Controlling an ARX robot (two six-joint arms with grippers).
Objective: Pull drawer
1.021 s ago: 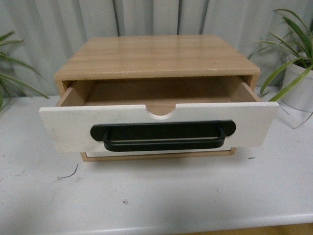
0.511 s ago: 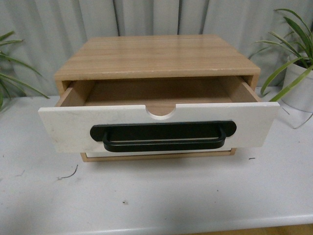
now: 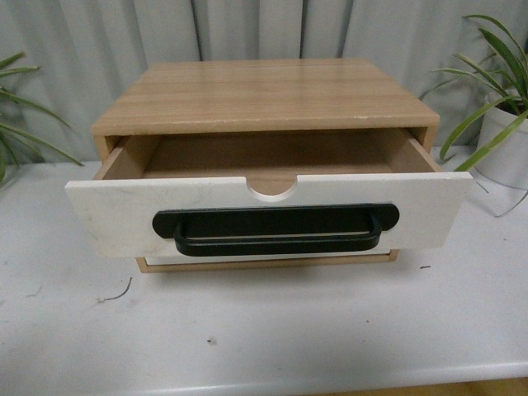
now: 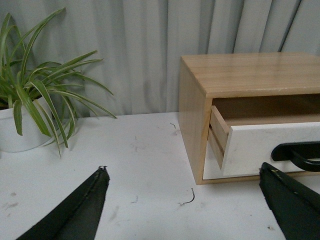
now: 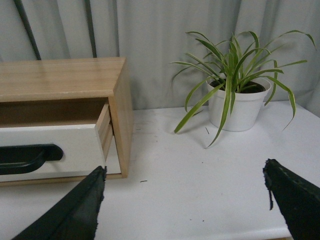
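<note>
The drawer (image 3: 107,214) stands pulled partway out of a light wood cabinet (image 3: 264,95). It has a white front, a half-round notch in the top edge and a long black bar handle (image 3: 276,231); the inside looks empty. Neither arm shows in the front view. The left wrist view has the drawer (image 4: 270,147) at the cabinet's left corner, and my left gripper (image 4: 182,177) open over bare table beside it. In the right wrist view the drawer (image 5: 50,150) is at the cabinet's right corner, my right gripper (image 5: 184,175) open over the table, holding nothing.
A second white drawer front (image 3: 247,258) without a handle sits under the pulled one. Potted plants stand on either side: one left (image 4: 30,107), one right (image 5: 235,95). The white table (image 3: 264,330) ends at a front edge close to the camera. A grey curtain hangs behind.
</note>
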